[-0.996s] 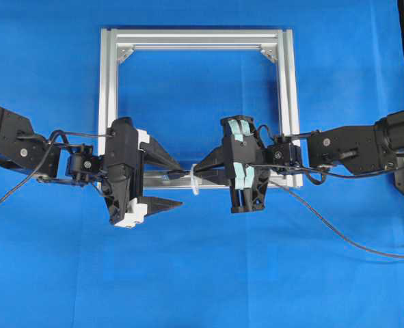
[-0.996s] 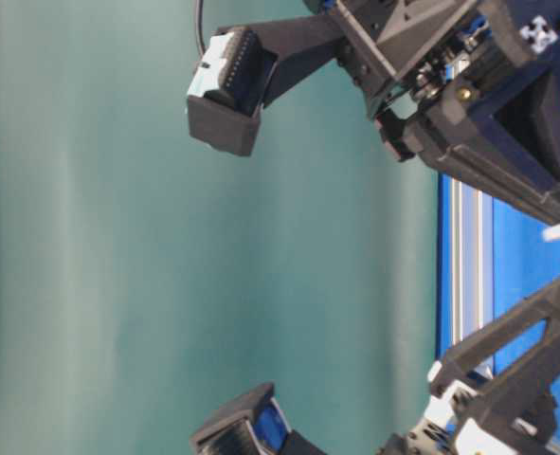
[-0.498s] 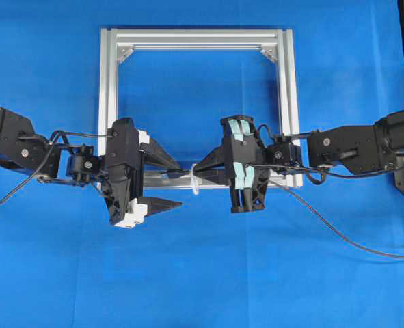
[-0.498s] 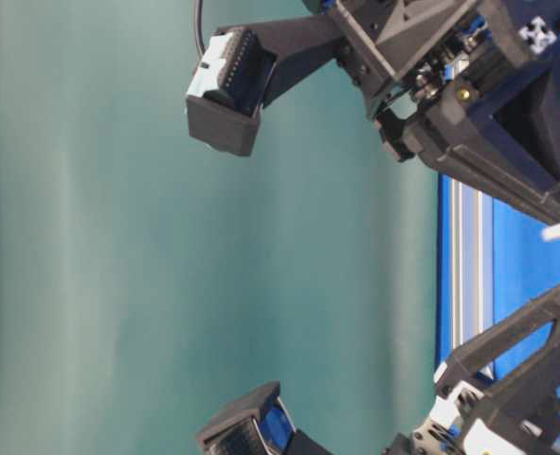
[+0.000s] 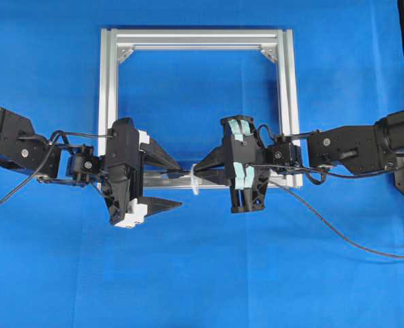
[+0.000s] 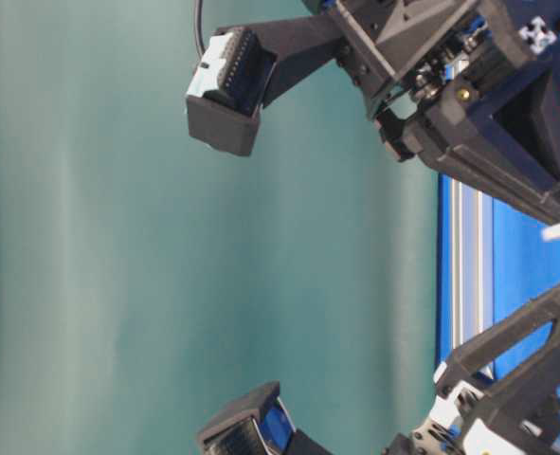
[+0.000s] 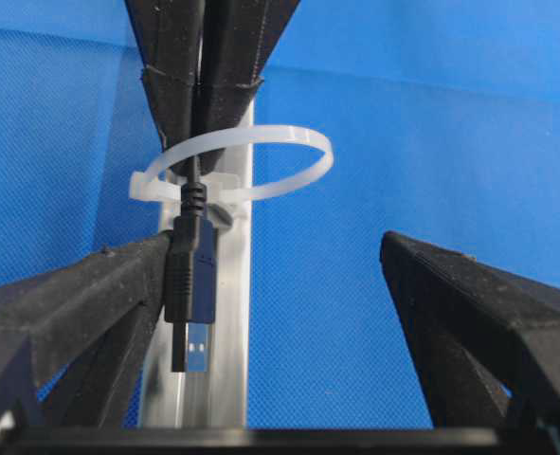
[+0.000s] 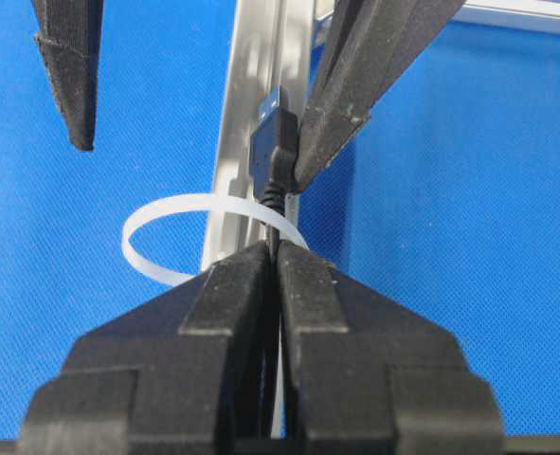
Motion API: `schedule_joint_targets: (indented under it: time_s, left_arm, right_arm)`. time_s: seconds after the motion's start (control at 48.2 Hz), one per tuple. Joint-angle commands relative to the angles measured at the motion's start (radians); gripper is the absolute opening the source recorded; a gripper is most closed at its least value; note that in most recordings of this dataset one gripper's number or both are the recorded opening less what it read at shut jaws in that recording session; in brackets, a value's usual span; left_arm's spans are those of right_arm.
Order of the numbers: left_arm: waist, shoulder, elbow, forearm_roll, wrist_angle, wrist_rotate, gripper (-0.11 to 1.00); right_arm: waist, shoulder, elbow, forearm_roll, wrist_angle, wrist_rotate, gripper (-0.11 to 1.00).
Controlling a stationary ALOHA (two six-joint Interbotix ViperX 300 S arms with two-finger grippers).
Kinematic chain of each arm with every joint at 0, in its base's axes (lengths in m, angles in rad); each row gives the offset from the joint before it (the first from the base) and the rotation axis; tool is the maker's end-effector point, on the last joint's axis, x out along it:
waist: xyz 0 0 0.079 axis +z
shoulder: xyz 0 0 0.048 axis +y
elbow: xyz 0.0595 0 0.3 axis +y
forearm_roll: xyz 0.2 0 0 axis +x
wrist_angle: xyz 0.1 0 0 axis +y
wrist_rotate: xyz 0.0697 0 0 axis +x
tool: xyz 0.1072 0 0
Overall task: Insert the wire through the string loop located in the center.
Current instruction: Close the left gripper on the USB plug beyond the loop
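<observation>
Right gripper (image 8: 278,270) has its jaws pressed together on the wire (image 8: 274,204), pinching the thin black cable just behind the connector plug (image 7: 190,275); in the right wrist view the cable runs out from between the fingertips, up through the string loop (image 8: 166,237) and on to the plug beyond it; in the left wrist view the same plug hangs on the near side of the white ring, so the tip seems already to have passed through. Left gripper (image 7: 280,284) stands spread wide and holds nothing; one finger (image 7: 90,294) lies just beside the plug, perhaps touching it, though the angle leaves that uncertain; the other is well apart on the far side.

What the coming move turns on: the wire's long axis follows the silver frame bar (image 5: 208,179), the loop stands upright across that bar at its middle, and the plug points from the right gripper toward the left one; the left gripper is therefore the nearer to the free end and faces it head-on. My judgement is that closing the spread jaws on the plug and drawing it along the bar, away from the loop, would carry more cable through; the right gripper would have to let go first.
</observation>
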Motion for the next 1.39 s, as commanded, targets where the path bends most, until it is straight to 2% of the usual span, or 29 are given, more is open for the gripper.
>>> schedule_joint_targets:
  time_s: [0.0, 1.183, 1.266, 1.37]
  left_arm:
    - [0.000, -0.012, -0.015, -0.002, -0.005, 0.002, 0.91]
    - [0.006, -0.012, -0.017, -0.002, 0.014, -0.003, 0.90]
    - [0.006, -0.012, -0.023, -0.003, 0.040, -0.003, 0.80]
    - [0.017, -0.011, -0.031, -0.005, 0.052, -0.005, 0.53]
  right_arm:
    - [-0.003, -0.015, -0.014, 0.000, -0.011, -0.002, -0.03]
    - [-0.003, -0.015, -0.014, 0.000, -0.011, -0.002, -0.03]
    - [-0.003, -0.015, -0.014, 0.000, -0.011, -0.002, -0.03]
    - [-0.003, -0.015, -0.014, 0.000, -0.011, -0.002, -0.03]
